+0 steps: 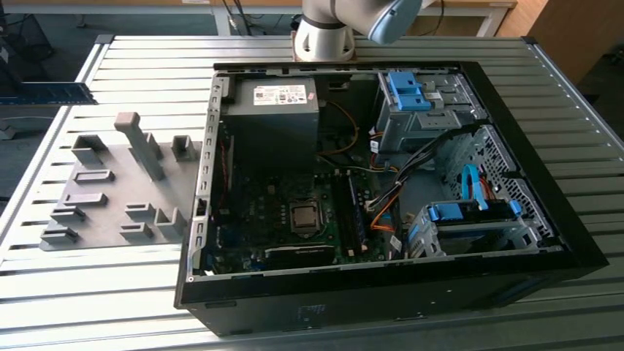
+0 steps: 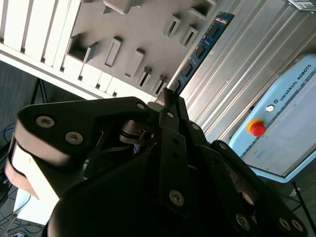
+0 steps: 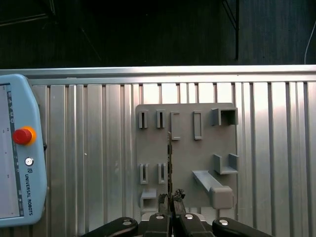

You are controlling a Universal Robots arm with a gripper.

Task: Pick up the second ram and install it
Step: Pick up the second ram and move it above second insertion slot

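Pick-up done, by the look of the grip. Closed narrow at the pincer [image 3: 171, 197], clamping one end of the second ram [image 2: 200, 49] — a thin green-blue board with dark chips in the second wrist view, edge-on as a dark line in the first. Hangs above the grey holder plate [image 3: 190, 158], clear of its blocks and seated in none of them.

Beyond the plate, the ribbed metal table [image 3: 98, 148], and lying on it a pale blue teach pendant [image 3: 15, 148] with a red button. Further out, in the exterior view, the open computer case [image 1: 341, 300] just beside the plate on the same table, with the motherboard [image 1: 283, 212] exposed.

Installing left to do, as a judgement — held over the plate, not over the case, and touching no memory slots. Cannot tell whether another stick already sits in the board.
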